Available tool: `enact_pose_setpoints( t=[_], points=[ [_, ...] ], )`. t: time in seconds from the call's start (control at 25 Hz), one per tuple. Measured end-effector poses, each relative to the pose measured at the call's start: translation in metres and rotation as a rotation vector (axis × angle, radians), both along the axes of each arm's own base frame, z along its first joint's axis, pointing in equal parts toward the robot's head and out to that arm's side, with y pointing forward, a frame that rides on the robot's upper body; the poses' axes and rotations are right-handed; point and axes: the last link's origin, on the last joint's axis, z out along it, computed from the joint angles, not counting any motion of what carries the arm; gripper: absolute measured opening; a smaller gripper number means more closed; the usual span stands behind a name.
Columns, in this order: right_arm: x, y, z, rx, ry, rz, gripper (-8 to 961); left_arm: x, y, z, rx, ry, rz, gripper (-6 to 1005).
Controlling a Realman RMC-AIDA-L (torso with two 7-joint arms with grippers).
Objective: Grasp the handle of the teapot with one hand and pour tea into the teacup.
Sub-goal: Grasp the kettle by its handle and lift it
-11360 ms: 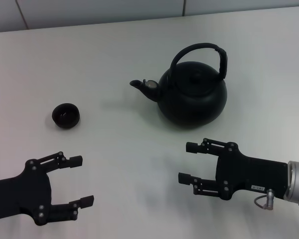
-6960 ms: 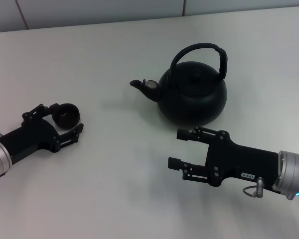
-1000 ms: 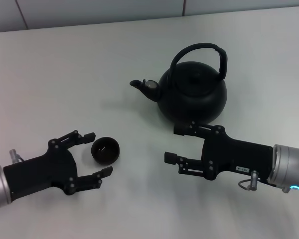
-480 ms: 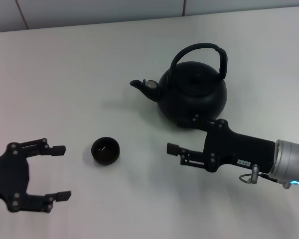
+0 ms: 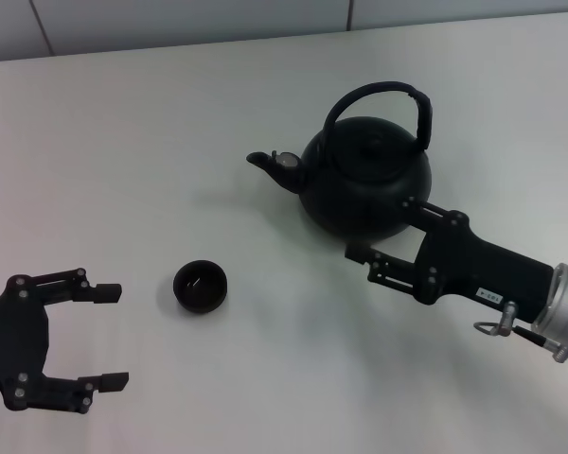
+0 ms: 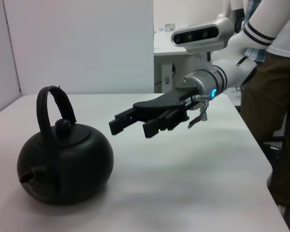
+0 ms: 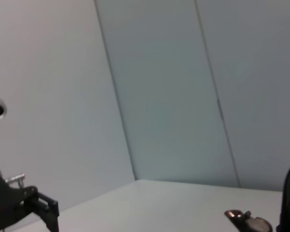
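teapot [image 5: 364, 184]: stands upright on the white tabletop [image 5: 170, 132], spout toward the teacup [image 5: 201, 287]; it looks rigid and heavy.
handle [image 5: 379, 99]: take hold at the arch's top, since it looks smooth.
right claw [image 5: 383, 236]: fingers apart, just beside the teapot's body.
left claw [image 5: 104, 336]: spread, empty, near the teacup.

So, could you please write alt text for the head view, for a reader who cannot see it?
A black teapot with an upright arched handle stands on a white table; the open right gripper reaches toward its body. A small black teacup sits nearer the robot, beside the open left gripper.
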Motion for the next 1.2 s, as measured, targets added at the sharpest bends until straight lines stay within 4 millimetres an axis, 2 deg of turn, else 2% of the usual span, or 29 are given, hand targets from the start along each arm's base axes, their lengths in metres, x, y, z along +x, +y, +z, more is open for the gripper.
enact_pose_setpoints(
  t=[0.28, 0.56, 0.84, 1.2],
  points=[
    [0.010, -0.002, 0.011, 0.075, 0.021, -0.059, 737, -0.002, 0.000, 0.002, 0.017, -0.009, 0.030, 871],
    [0.030, 0.001, 0.032, 0.263, 0.059, -0.206, 737, 0.002, 0.003, -0.001, 0.039, -0.042, 0.040, 870],
    [0.038, 0.009, 0.031, 0.298, 0.058, -0.295, 738, 0.004, 0.002, -0.006, 0.033, -0.044, 0.043, 870],
    [0.033, 0.018, 0.028, 0.323, 0.072, -0.305, 737, 0.000, 0.005, -0.013, 0.029, 0.001, 0.059, 870]
  ],
)
